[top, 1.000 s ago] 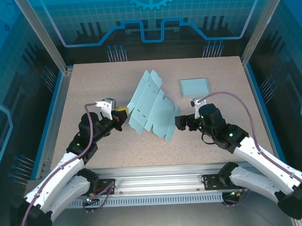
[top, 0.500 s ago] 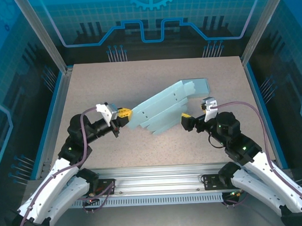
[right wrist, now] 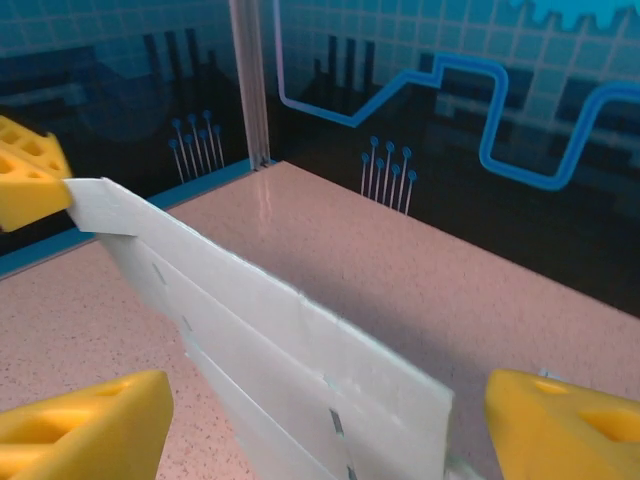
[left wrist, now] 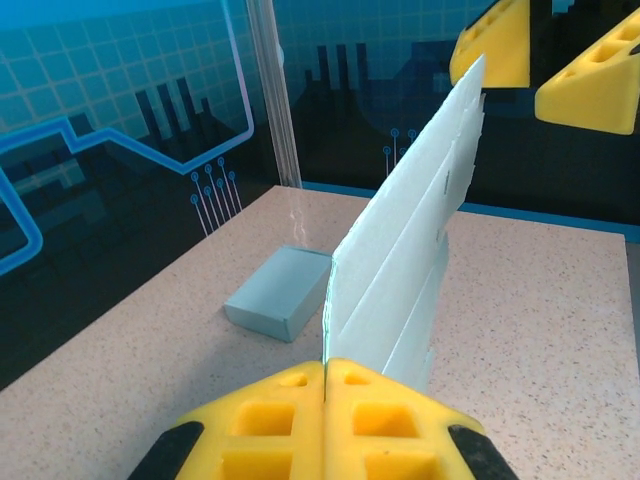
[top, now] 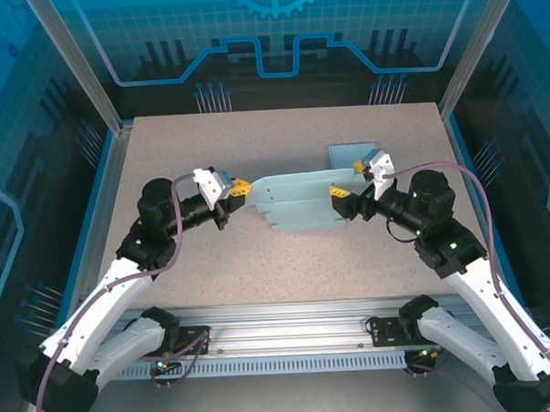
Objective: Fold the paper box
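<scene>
**A:** From the top camera, where is the paper box blank (top: 302, 203)?

**B:** Unfolded and flat, held off the table (top: 259, 261) and stretched between the two arms; the left gripper (top: 241, 186) pinches its left end; the right gripper (top: 348, 181) stands at its right end, a yellow finger on either side of the edge; a small closed box (top: 350, 152) of the same pale blue lies on the table just behind that end.

**A:** And the left wrist camera?

**B:** The two yellow pads meet on the blank's near edge, clamped on the card; the blank stands upright and runs away edge-on to the right gripper's fingers at the top right; the closed box sits on the table left of the blank, apart from it.

**A:** The right wrist camera?

**B:** Jaws wide; one finger low on the left, the other low on the right; the blank's end lies between them and touches neither; at the far end the left gripper's yellow tip holds the corner.
</scene>
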